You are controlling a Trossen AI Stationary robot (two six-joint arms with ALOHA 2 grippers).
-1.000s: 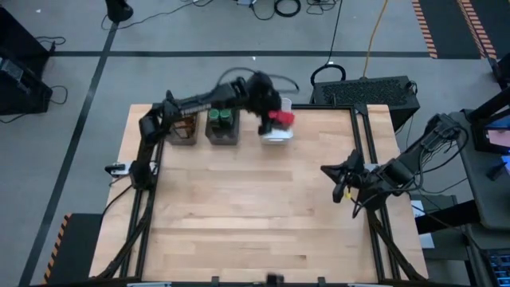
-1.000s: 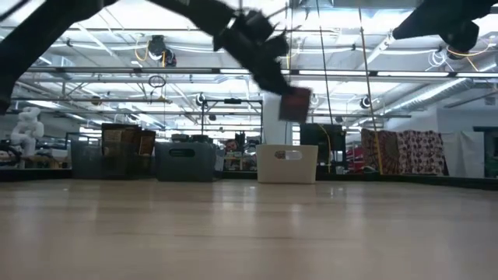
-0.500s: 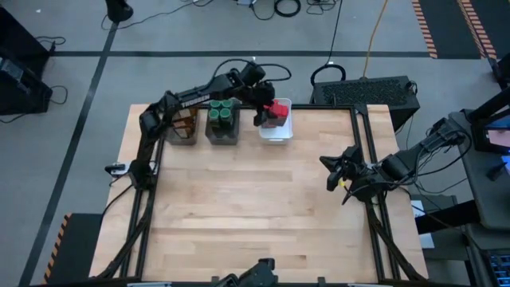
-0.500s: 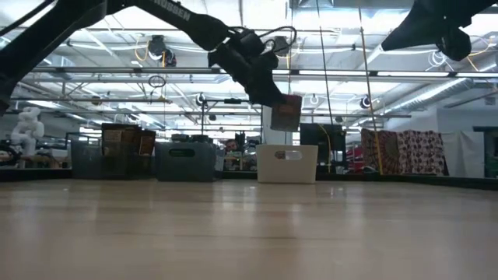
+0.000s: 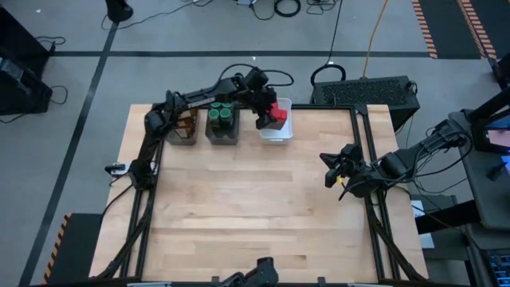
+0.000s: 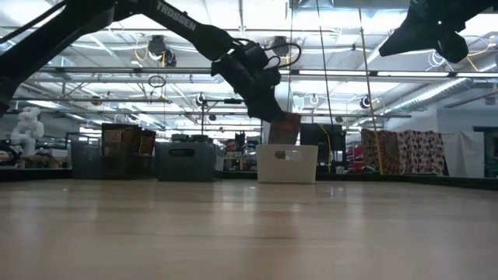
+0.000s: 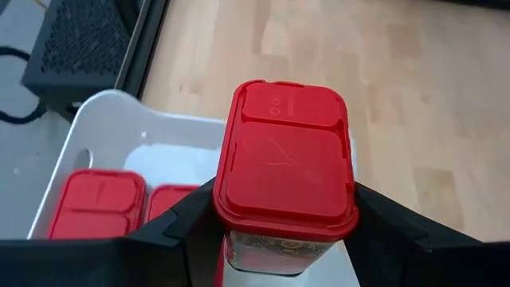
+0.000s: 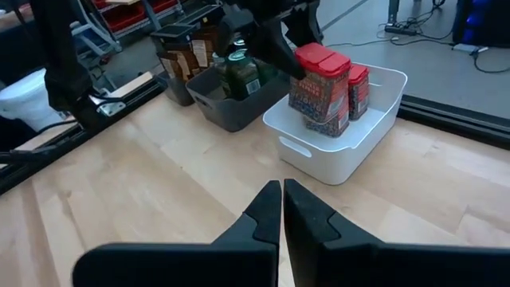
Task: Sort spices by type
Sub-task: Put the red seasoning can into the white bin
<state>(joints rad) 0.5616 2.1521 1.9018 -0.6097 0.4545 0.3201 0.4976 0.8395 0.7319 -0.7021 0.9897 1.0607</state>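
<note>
The left gripper (image 5: 268,114) is clamped on a red-lidded spice tin (image 7: 284,163), holding it upright over the white bin (image 5: 276,134) at the table's (image 5: 255,207) far edge. Two more red tins (image 7: 97,203) already stand inside that bin. Beside it, the middle grey bin (image 5: 222,134) holds the green-lidded jars (image 5: 222,116), and the next grey bin (image 5: 182,135) holds brown packets (image 5: 188,122). The right gripper (image 8: 281,209) hovers near the table's right edge with its fingers pressed together, holding nothing.

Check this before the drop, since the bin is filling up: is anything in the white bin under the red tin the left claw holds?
Nothing visible: the red tin in the left claw hangs over a bare part of the white bin, beside two red tins.
</note>
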